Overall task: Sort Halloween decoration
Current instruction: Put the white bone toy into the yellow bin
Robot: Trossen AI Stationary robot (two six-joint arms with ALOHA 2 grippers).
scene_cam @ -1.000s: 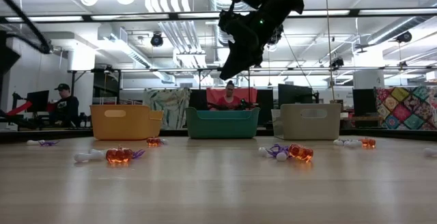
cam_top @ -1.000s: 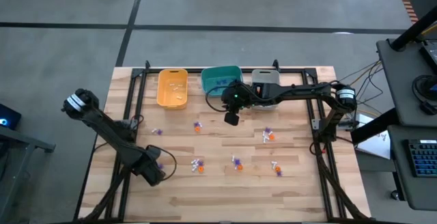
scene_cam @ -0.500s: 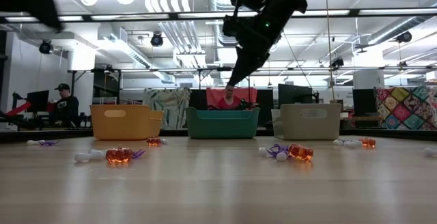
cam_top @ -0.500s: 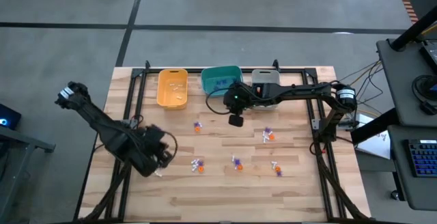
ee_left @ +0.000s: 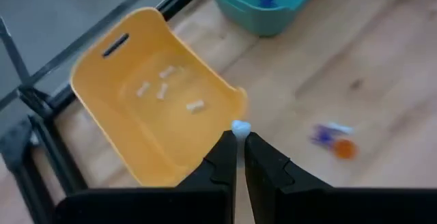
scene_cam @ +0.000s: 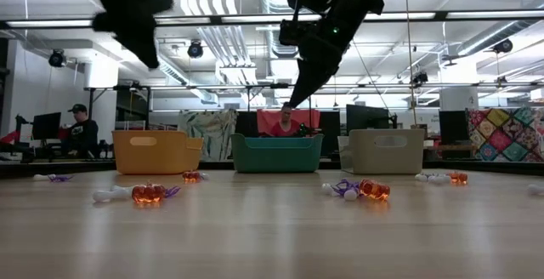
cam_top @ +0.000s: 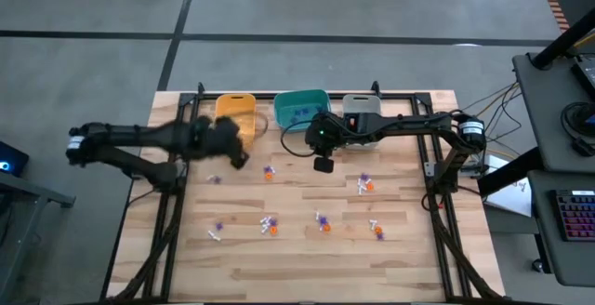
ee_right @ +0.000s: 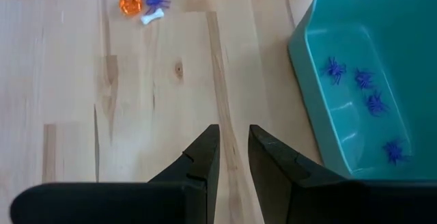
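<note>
Blur over left gripper (cam_top: 234, 149) in high view; swung from table's front-left to yellow bin (cam_top: 234, 119), pinching white trinket (ee_left: 240, 127). Right gripper (ee_right: 231, 157) jaws slightly apart, nothing btwn.

The left arm was stretched out across the back left part of the table, its gripper (cam_top: 234, 147) raised well above the surface. The left gripper's fingers (ee_left: 222, 157) were pressed together on a small white piece pinched at their tips. The right arm was reached in from the right side, bent down at the wrist, its gripper (cam_top: 322, 164) pointed downward, fingers (ee_right: 205, 157) held narrowly apart with nothing between them.
</note>
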